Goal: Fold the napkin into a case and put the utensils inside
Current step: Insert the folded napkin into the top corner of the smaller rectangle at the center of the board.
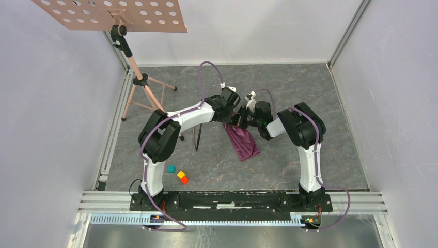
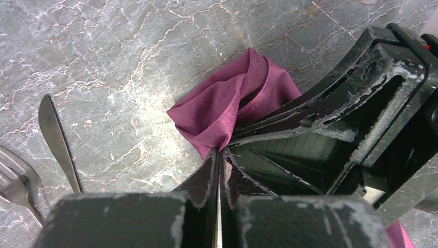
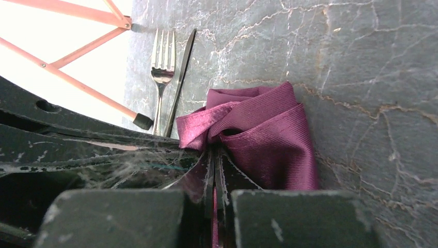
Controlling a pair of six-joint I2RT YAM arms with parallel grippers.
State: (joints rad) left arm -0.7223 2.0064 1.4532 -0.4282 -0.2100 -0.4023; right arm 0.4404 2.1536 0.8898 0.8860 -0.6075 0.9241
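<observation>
Plum-purple, slightly shiny cloth napkin (image 1: 243, 140) sits bunched on the grey marbled desk (image 1: 310, 103), near the slim dark knife (image 2: 57, 139) and silver-tined fork (image 2: 18, 186). Both the left pincer (image 2: 219, 155) and the right pincer (image 3: 213, 155) clamp its gathered edge. Judged light, limp, slippery: take corners.

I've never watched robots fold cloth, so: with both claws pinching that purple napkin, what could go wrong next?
The left gripper and right gripper pinch the napkin almost at one spot, so they might bump. The cloth is bunched, so a fold may come out crooked. The knife and fork lie nearby; dragged cloth could nudge them.
</observation>
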